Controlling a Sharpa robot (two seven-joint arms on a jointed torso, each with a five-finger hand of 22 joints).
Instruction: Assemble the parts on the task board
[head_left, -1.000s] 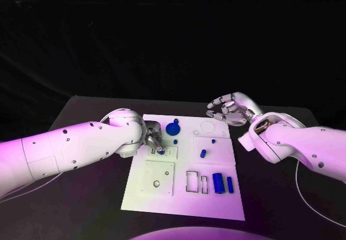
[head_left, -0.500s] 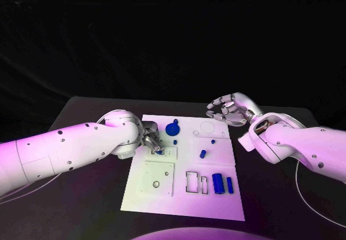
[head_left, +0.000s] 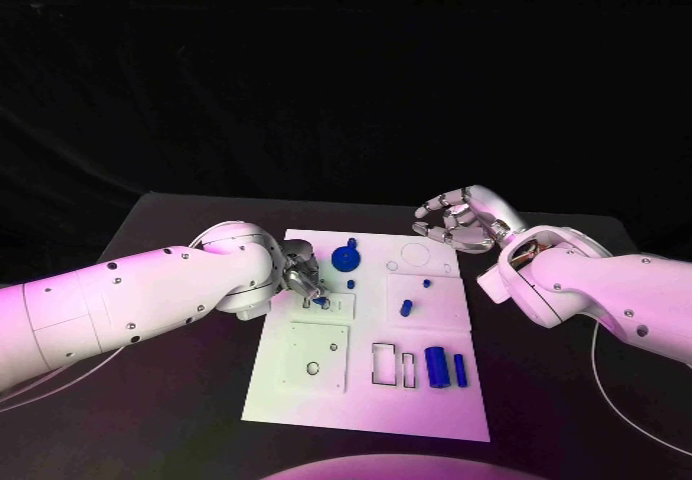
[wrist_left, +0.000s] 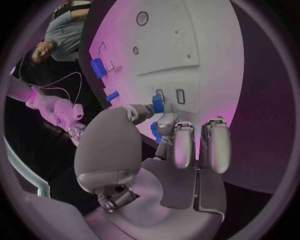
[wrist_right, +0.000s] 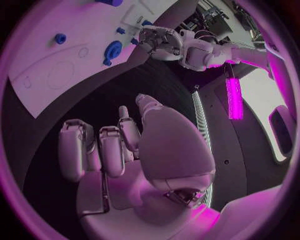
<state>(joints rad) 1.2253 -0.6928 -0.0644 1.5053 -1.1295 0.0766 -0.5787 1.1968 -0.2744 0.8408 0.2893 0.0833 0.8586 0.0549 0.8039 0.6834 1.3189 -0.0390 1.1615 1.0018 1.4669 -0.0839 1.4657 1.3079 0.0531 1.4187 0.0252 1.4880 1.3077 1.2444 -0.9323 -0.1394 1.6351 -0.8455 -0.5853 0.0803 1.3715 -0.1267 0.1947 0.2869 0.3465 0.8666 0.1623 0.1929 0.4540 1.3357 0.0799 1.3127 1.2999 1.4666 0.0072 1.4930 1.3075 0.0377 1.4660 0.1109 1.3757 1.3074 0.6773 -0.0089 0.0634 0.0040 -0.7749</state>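
In the head view the white task board lies in the middle of the black counter. The left hand is down over the board's left edge, its fingers curled round a small blue part that sits at the slots there. Beyond it on the board stands a round blue part, with a tiny blue piece just beside it, a blue knob and a short blue peg toward the board's right side, and two blue cylinders lying side by side near the board's near right corner. The right hand is raised beyond the board's far right corner, apart from every part, its fingers loosely curled and parted, holding nothing. In the left wrist view the left hand pinches the small blue part between thumb and a finger, right at two small rectangular slots in the board, while the other fingers are bent alongside. In the right wrist view the right hand has its fingers spread with nothing in them above the dark counter; the board with the round blue part lies farther off, and the left hand rests at the board's edge.
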